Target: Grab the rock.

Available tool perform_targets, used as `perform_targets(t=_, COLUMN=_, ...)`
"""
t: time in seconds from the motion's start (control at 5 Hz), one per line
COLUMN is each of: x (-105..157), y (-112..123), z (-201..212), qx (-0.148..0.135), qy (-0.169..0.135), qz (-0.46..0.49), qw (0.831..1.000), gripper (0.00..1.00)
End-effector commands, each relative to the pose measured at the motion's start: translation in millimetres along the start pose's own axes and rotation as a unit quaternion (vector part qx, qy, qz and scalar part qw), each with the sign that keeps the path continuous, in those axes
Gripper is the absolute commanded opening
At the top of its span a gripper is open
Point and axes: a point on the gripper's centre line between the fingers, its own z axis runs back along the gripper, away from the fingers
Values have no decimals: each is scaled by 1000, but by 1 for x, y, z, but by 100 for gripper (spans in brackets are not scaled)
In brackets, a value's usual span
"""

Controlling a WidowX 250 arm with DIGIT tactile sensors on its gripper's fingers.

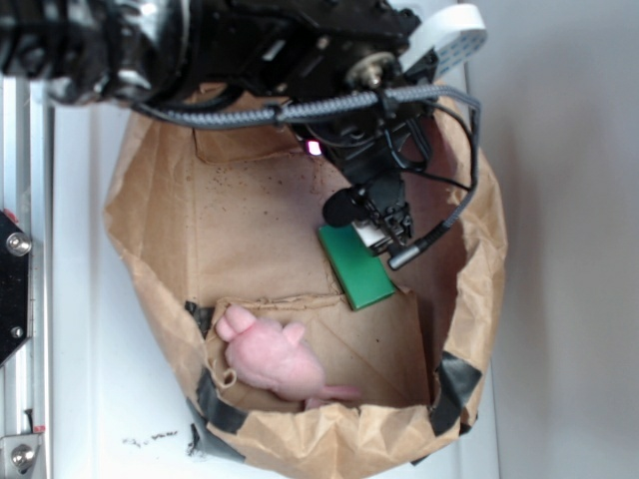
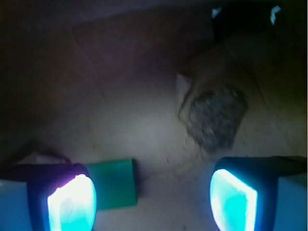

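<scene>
In the wrist view the rock [image 2: 216,118], a lumpy speckled grey-brown stone, lies on brown paper ahead of my right finger and is not between the jaws. My gripper [image 2: 153,202] is open, its glowing pads [image 2: 72,204] wide apart. A flat green block [image 2: 115,183] lies just inside the left finger. In the exterior view the gripper [image 1: 384,232] hangs low over the upper end of the green block [image 1: 357,269], and the rock is hidden behind the arm.
Everything sits in a cut-open brown paper bag [image 1: 150,230] with raised crumpled walls and black tape at its corners. A pink plush toy [image 1: 270,359] lies near the bag's lower flap. A metal rail [image 1: 20,299] runs along the left.
</scene>
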Motion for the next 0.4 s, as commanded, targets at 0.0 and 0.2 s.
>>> perform_targets(t=0.0, x=13, y=9, z=9, qx=-5, qy=-54, qz=33, qw=998, gripper=100)
perform_targets(t=0.2, x=20, y=11, z=5, qx=10, qy=-76, qz=78, qw=994, gripper=100)
